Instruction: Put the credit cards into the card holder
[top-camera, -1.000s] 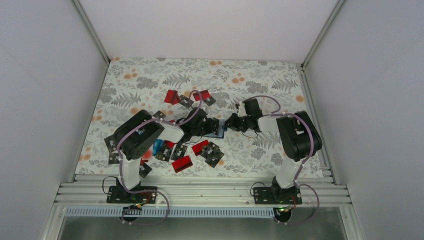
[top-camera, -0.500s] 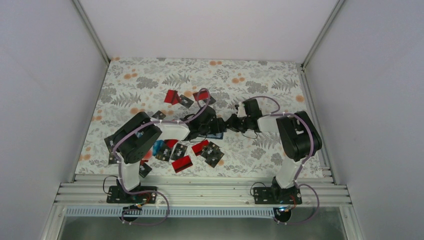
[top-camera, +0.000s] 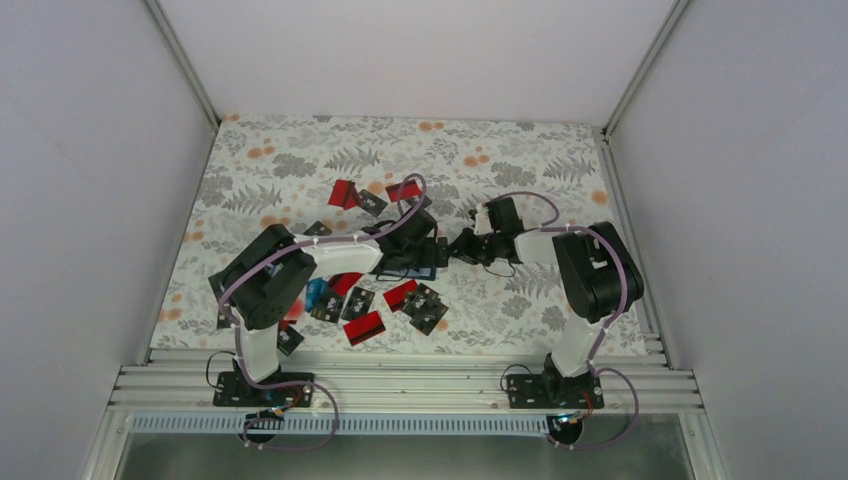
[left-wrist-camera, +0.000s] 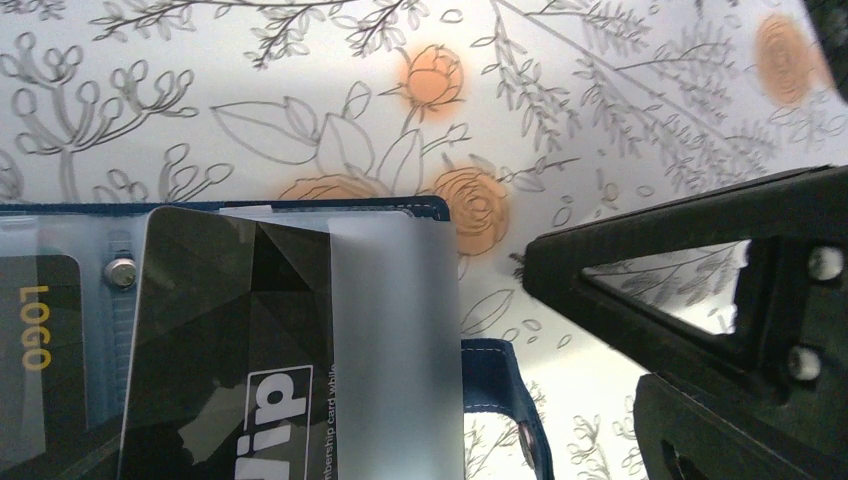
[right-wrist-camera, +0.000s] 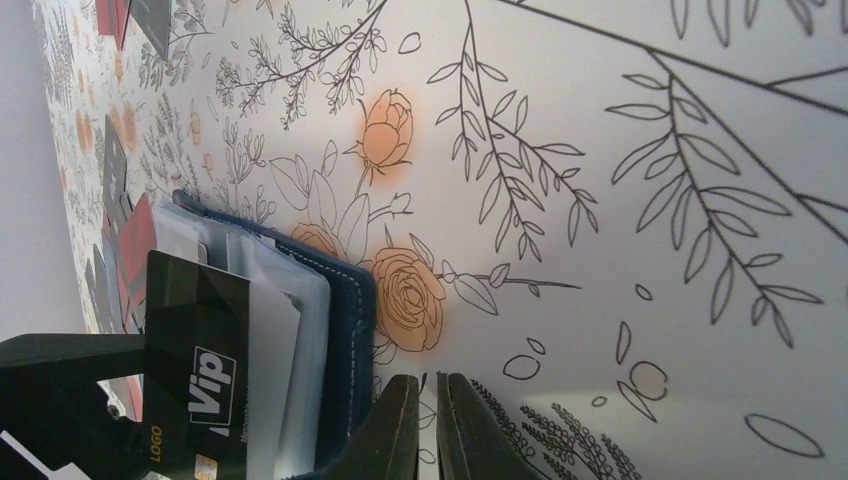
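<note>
Top: left gripper and right gripper sit tip to tip mid-table. The card holder is right under both and mostly hidden by the wrists. Loose credit cards lie behind the left gripper toward its base, and a few more are beyond it.

Left wrist: the jaws are apart and hold nothing. Only 1 finger shows, off to the side of the holder with bare cloth between. A black card lies part-way under a clear sleeve, and the snap tab is just below the fingertip.

Right wrist: the tips are together, just beside the holder's navy edge. I can't tell whether they pinch any of it. The sleeves show edge-on, fanned up.

Risks:
- The card isn't seated and nothing clamps it, so any nudge of the holder could slide it out.
- A sweeping left finger could snag the tab and drag the holder.
- A springy sleeve could lift the card.

View differences: only the left wrist shows the gold LOGO card already pocketed. Only the right wrist shows the right tips. Only the top view shows the whole backlog of loose cards.
</note>
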